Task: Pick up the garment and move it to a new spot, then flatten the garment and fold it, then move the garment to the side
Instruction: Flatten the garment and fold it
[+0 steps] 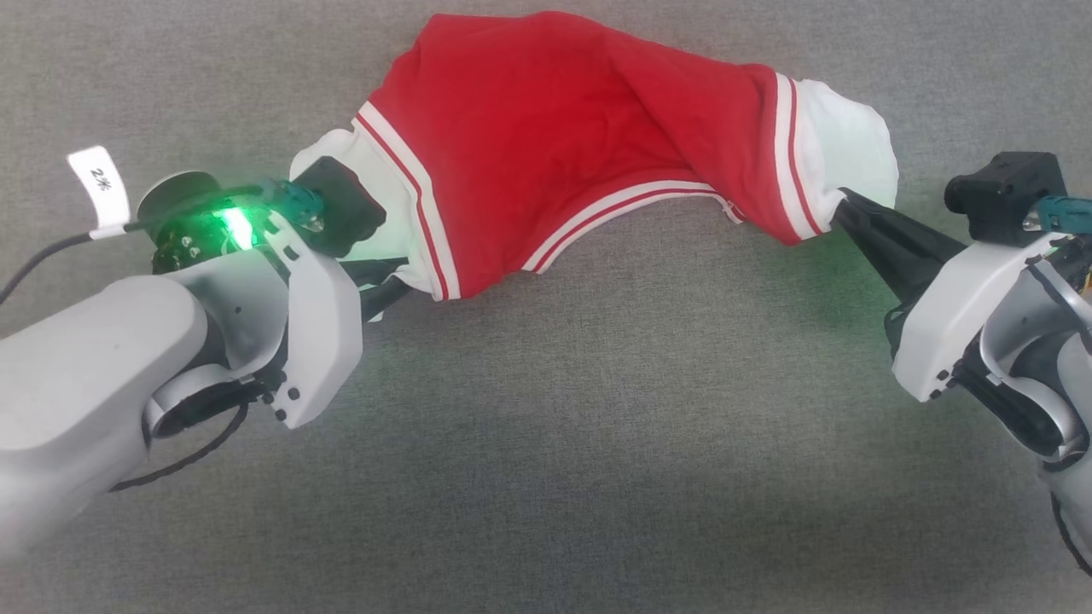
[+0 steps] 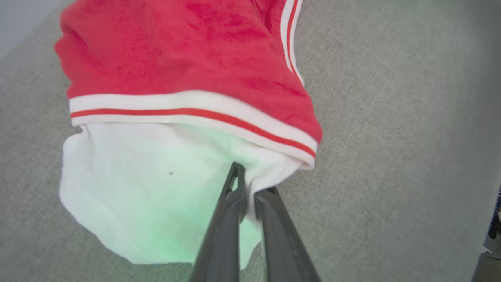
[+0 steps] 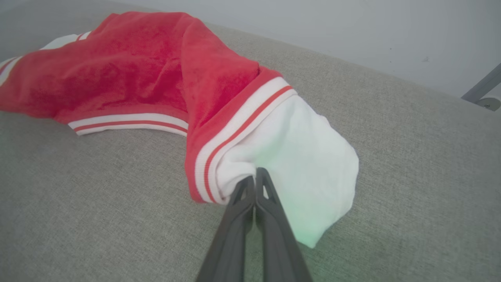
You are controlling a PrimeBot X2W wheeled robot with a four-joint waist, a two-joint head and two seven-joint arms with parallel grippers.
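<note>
The left claw is clenched on the white fabric at the left end of the garment, just below the striped hem, with a fold of cloth pinched between its two dark fingers. The right claw is likewise clenched on the white panel at the opposite end. The garment lies on the grey cloth-covered table, stretched between the two claws in a shallow arch, its red middle rumpled and humped on the side away from the robot, its white double-stripe hem curving along the near edge.
</note>
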